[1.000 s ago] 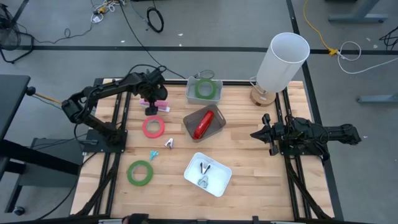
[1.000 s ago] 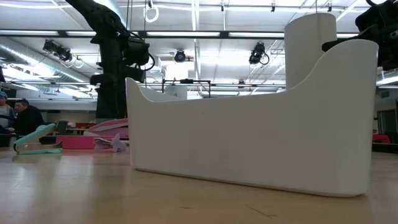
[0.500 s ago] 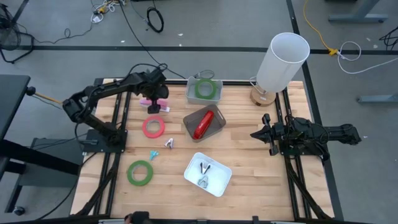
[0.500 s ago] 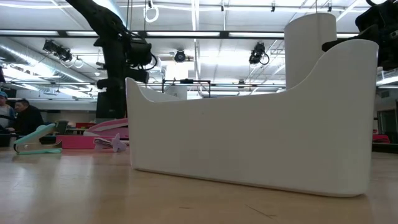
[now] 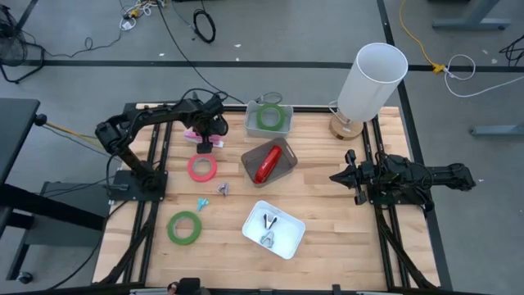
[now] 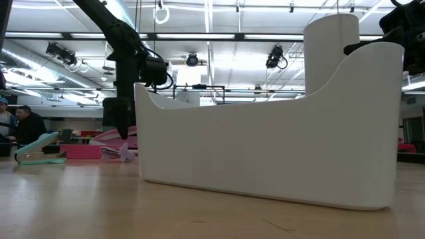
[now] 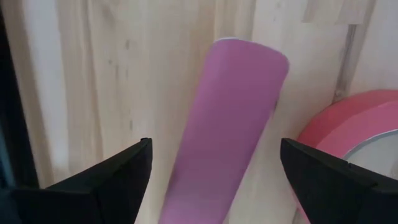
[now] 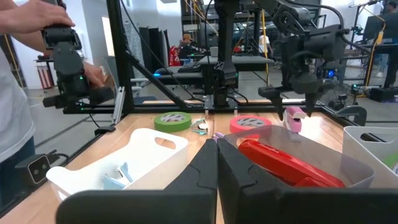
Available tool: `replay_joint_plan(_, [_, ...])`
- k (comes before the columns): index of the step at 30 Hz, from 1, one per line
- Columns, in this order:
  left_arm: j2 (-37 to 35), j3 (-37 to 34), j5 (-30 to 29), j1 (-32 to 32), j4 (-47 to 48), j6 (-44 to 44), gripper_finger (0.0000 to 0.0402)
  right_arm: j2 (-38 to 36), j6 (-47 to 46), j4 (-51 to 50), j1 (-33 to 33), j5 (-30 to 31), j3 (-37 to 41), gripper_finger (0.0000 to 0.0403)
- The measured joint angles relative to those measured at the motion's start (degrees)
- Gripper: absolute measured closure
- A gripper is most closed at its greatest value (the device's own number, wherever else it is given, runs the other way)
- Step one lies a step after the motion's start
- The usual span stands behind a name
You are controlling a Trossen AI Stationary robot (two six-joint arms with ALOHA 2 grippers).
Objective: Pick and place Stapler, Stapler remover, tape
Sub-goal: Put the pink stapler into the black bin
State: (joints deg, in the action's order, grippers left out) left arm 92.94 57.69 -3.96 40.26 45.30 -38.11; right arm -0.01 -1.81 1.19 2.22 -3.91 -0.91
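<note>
One pincer is at work here: the left pincer hangs straight over the pink plastic stapler at the far-left part of the wooden counter, jaws spread wide and holding nothing. In the left wrist view the pink stapler runs lengthwise up between the two dark fingers, so its long axis looks to lie across the closing direction, which should suit a straight drop and squeeze. From that pincer the red-pink tape ring sits just at 6 o'clock, and the clear tray holding a green tape ring at about 2 o'clock. The left arm is plainly the nearer one; the right pincer waits clenched and empty, well apart at 3 o'clock. Compared with a second ago, the left arm has swung a touch toward 3 o'clock and come lower over the stapler, visible in the low view too. The right arm hasn't moved.
</note>
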Motion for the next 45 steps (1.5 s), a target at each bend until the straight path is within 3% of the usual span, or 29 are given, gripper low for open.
replay_joint_plan(31, [0.4, 0.0, 0.1, -0.4, 0.9, 0.0, 0.0251, 0.0, 0.0, 0.0, 0.0, 0.0, 0.0, 0.0401])
replay_joint_plan(45, [-3.2, 0.0, -0.1, -0.4, 1.7, -0.4, 0.0258, 0.0, 0.0, 0.0, 0.0, 0.0, 0.0, 0.0401])
